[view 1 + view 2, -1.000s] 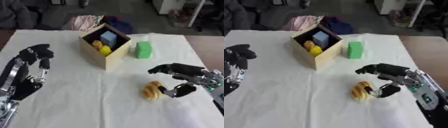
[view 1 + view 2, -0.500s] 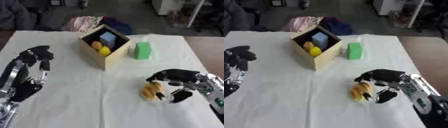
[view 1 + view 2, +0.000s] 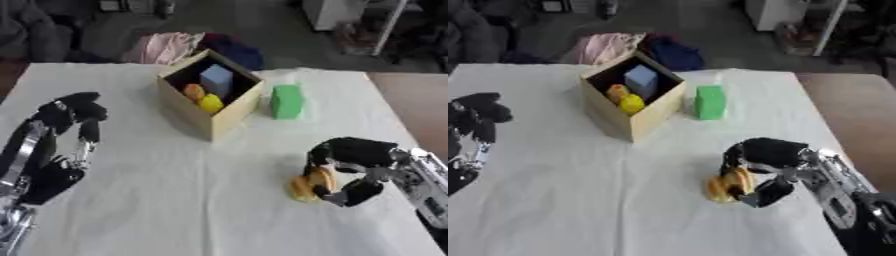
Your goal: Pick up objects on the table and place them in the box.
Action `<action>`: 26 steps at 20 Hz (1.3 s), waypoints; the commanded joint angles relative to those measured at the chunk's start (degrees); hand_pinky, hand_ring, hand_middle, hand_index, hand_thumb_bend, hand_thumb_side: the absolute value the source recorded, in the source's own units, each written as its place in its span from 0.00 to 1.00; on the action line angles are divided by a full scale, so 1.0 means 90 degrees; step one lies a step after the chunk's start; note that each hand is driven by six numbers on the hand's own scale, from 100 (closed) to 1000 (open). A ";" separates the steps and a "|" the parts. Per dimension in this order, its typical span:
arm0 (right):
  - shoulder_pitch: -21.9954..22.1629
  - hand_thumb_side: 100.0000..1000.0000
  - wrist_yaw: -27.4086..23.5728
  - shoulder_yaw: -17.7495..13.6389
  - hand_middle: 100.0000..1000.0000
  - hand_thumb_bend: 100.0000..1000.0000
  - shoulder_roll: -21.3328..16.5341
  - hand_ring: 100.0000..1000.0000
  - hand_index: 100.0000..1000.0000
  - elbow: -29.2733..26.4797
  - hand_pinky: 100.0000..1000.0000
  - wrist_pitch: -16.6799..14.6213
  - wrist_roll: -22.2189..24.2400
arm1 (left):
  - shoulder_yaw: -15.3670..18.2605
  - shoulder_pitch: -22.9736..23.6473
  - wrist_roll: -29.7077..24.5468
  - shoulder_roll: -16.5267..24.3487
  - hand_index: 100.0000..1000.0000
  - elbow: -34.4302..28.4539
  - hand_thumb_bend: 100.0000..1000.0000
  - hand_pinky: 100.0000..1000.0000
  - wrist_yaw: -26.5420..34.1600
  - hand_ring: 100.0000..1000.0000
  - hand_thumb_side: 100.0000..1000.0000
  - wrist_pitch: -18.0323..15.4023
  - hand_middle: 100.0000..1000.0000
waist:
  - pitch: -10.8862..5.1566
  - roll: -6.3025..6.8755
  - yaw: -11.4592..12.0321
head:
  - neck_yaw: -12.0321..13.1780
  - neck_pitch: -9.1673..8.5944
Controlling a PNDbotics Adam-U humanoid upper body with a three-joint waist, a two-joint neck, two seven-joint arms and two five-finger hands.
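Here's the orange-yellow lumpy item [image 3: 307, 184], a pastry or fruit by the look of it, too blurred to name, lying on the white-covered table [image 3: 175, 200] toward its right edge, nearer the front than the back. The right hand [image 3: 354, 160] is down over it, fingers [image 3: 322, 154] curled across its top and far side, the thumb [image 3: 350, 192] hooked in from the front, so the item sits pinched between them. It appears to rest on the cloth; whether it is lifted at all, I cannot tell.

Further back, near the middle of the table's far edge, stands the wooden box [image 3: 213, 100], turned so one corner points at the robot, open at the top. Inside it there's a pale blue block [image 3: 215, 79], an orange piece [image 3: 193, 92] and a yellow piece [image 3: 210, 103] tucked together. Just beside the box, on its right, sits a green block [image 3: 286, 101], close to the box wall though I cannot say it touches.

Over at the table's left edge the left hand [image 3: 74, 112] hangs idle above the cloth, fingers bent and relaxed, holding nothing, the arm running down to the front left corner.

Beyond the far edge, pink cloth [image 3: 162, 46] and a dark blue bundle [image 3: 232, 50] lie heaped on the floor.
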 commanded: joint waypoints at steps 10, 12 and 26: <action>-0.0680 0.14 -0.0846 -0.0830 0.30 0.00 -0.0880 0.56 0.51 -0.0031 0.73 -0.0990 -0.0058 | -0.0067 -0.0223 -0.0183 -0.0032 0.82 -0.0096 0.00 0.72 0.0083 0.64 0.49 -0.0116 0.59 | -0.0041 -0.0182 0.0382 | -0.0238 -0.0157; -0.0824 0.12 -0.0804 -0.1015 0.30 0.00 -0.0884 0.56 0.51 0.0141 0.73 -0.0878 -0.0245 | -0.0144 -0.0353 -0.0275 -0.0090 0.82 -0.0096 0.00 0.72 0.0141 0.64 0.49 -0.0128 0.59 | -0.0032 -0.0221 0.0559 | -0.0348 -0.0182; -0.1623 0.01 0.0327 -0.2450 0.32 0.00 -0.0088 0.53 0.54 0.1371 0.71 0.0167 -0.1519 | -0.0627 -0.1154 -0.0930 -0.0414 0.81 -0.0096 0.00 0.74 0.0588 0.65 0.50 -0.0173 0.59 | 0.0026 -0.0448 0.2071 | -0.1722 -0.0376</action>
